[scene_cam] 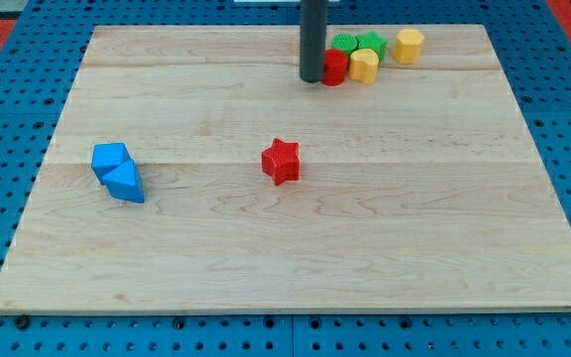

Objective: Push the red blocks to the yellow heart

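Note:
My tip point(312, 77) stands at the view's top centre, touching the left side of a red block point(336, 67), whose shape is partly hidden by the rod. The yellow heart point(365, 65) sits directly right of that red block, touching it. A red star point(281, 162) lies alone near the board's middle, well below and slightly left of my tip.
Two green blocks point(345, 44) point(371, 44) sit just behind the red block and the heart. A yellow hexagonal block point(409, 46) is to their right. Two blue blocks point(110, 158) point(126, 182) touch each other at the view's left. The wooden board point(295, 258) has blue pegboard around it.

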